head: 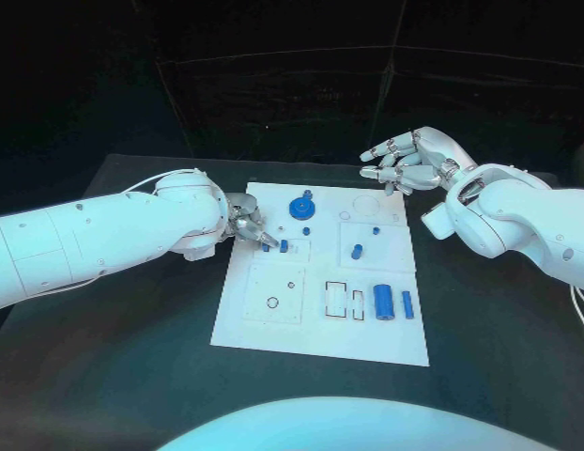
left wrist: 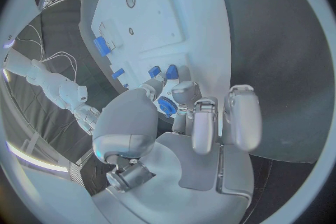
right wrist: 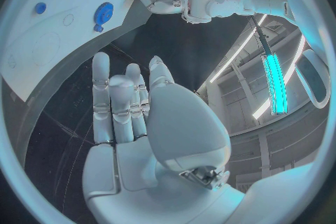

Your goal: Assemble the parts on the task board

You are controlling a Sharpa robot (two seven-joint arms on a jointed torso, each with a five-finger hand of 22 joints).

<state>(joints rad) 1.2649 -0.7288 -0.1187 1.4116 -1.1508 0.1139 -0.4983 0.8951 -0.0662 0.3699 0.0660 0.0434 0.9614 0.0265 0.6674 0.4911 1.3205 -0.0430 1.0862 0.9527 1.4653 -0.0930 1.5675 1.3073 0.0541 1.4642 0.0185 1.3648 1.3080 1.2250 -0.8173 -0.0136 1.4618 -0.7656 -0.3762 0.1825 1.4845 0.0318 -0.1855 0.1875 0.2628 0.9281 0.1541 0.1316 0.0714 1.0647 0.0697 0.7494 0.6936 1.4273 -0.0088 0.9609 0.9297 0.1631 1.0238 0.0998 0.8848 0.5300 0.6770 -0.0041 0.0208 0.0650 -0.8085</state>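
Head view, table: we saw a black surface under both hands, with the task board lying flat between them.
Task board: we found the white plate reaching from just beneath the left hand toward the robot, its far right corner near the right hand.
Left hand: we saw its fingers bent down over the board's left edge, fingertips at a small blue peg; in the left wrist view the fingertips sat close around blue pieces, and we could not tell whether one was pinched.
Right hand: we saw it lifted off beyond the board's far right corner, fingers apart and slightly curled, grasping nothing; the right wrist view showed its palm bare.
Blue gear: we saw it just right of the left hand's fingertips, on the board.
Blue cylinder: we saw it lying near the board's right edge, well apart from both hands, with a thinner blue bar just beside it.
Small blue part: we saw it mid-board, between the two hands.
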